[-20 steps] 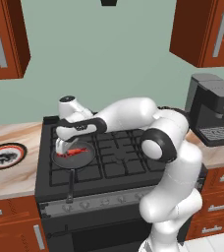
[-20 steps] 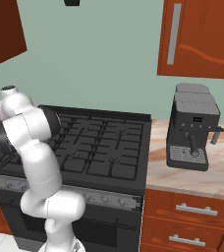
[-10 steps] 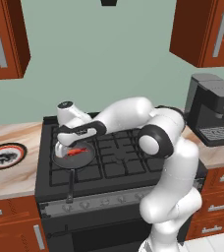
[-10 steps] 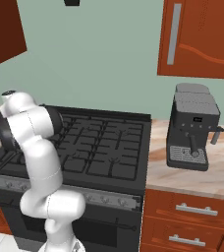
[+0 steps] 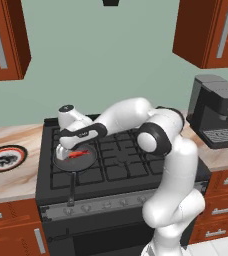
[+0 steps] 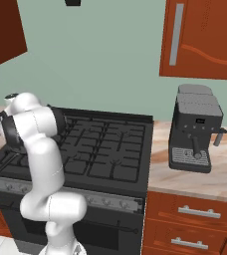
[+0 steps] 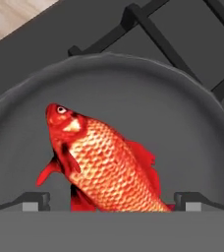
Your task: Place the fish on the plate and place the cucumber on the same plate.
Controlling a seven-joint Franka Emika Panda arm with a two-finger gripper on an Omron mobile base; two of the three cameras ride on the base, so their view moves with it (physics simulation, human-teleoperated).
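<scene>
Lying flat in the frying pan (image 5: 75,159) on the stove (image 5: 136,165), the fish (image 7: 101,165) was straddled by the gripper (image 7: 111,201), fingers spread wide and holding nothing. Judged thin, light and slippery, it would best be pinched mid-body. Its tail was cut off from view.

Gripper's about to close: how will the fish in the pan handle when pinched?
The fish lies flat in the pan, so it likely won't roll. It looks thin and small, probably light. Its tapered, scaly body may slip between the open gripper's tips.
</scene>
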